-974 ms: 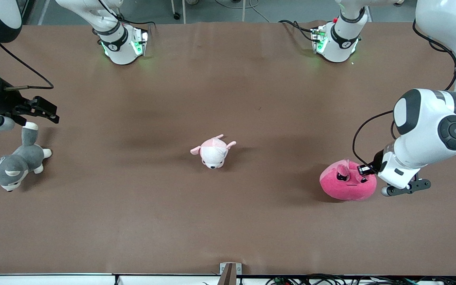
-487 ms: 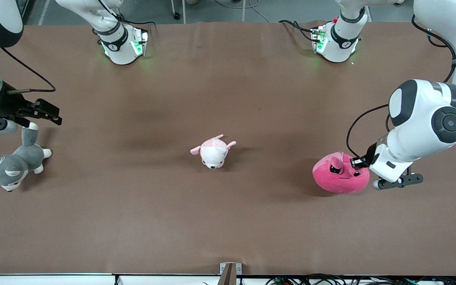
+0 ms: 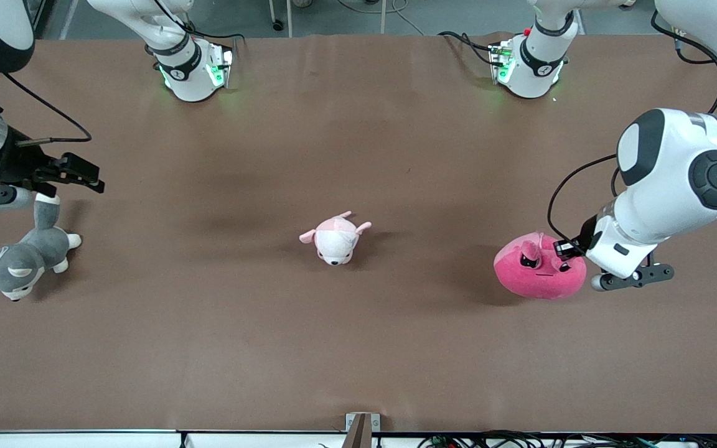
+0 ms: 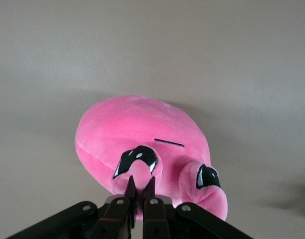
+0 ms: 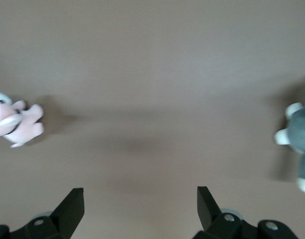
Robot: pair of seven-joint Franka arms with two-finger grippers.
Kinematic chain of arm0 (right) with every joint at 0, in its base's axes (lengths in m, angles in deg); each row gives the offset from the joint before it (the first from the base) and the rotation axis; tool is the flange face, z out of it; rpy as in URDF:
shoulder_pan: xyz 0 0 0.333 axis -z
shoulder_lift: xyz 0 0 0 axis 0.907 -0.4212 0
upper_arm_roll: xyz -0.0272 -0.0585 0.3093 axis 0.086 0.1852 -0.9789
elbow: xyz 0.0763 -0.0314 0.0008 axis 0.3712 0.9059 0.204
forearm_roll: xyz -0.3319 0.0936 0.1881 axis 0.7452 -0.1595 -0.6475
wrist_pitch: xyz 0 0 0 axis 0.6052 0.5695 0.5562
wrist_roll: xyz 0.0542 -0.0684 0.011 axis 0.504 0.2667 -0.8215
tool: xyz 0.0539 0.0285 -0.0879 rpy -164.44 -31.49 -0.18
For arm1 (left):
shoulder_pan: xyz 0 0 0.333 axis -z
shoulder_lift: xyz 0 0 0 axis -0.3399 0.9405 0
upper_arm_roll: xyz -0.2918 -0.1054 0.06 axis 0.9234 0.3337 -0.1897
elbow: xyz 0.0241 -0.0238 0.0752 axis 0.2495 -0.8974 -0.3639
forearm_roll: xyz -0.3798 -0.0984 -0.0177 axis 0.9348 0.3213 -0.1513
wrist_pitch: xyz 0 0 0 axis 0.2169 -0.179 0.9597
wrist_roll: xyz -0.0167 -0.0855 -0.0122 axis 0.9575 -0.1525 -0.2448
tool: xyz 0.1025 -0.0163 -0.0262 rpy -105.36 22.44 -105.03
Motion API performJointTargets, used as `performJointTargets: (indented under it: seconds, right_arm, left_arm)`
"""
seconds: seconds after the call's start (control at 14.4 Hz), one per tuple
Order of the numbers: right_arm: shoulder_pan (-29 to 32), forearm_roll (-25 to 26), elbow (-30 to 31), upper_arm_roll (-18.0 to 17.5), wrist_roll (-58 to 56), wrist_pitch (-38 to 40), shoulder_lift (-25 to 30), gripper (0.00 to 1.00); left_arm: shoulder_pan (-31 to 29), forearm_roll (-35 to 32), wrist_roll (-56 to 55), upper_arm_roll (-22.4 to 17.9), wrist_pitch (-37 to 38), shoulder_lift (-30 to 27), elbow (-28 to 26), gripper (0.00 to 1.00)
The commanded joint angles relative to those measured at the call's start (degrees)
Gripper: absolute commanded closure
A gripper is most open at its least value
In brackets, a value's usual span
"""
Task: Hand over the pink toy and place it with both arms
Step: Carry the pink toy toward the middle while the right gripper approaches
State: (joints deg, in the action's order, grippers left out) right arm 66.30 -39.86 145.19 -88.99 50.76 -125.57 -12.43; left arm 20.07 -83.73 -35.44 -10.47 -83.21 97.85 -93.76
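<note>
The pink toy is a round hot-pink plush with angry black eyes, at the left arm's end of the table. My left gripper is shut on one of its small ears. In the left wrist view the fingers pinch that ear, and the toy's body hangs past them, high over the table. My right gripper is open and empty at the right arm's end of the table, over the husky's tail. Its jaws stand wide apart in the right wrist view.
A grey-and-white husky plush lies at the right arm's end of the table and shows in the right wrist view. A small pale pink-and-white plush lies mid-table and shows in the right wrist view. The table is covered in brown paper.
My left gripper has drawn the pink toy by its ear a little away from the front camera. My right gripper has shifted slightly toward the middle of the table.
</note>
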Motion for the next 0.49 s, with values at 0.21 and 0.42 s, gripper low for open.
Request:
performJointTargets:
  seconds: [0.21, 0.42]
  right_arm:
    - [-1.1, -5.2, -1.1, 0.0, -0.1, 1.5, -0.3, 0.02]
    - [-1.3, -8.2, -1.2, 0.0, -0.1, 1.5, -0.3, 0.07]
  left_arm:
    - [0.4, 4.3, -1.6, 1.0, 3.1, -0.9, 5.6, 1.0]
    - [1.1, 5.5, -7.1, 5.5, 3.1, -0.4, 7.9, 1.0]
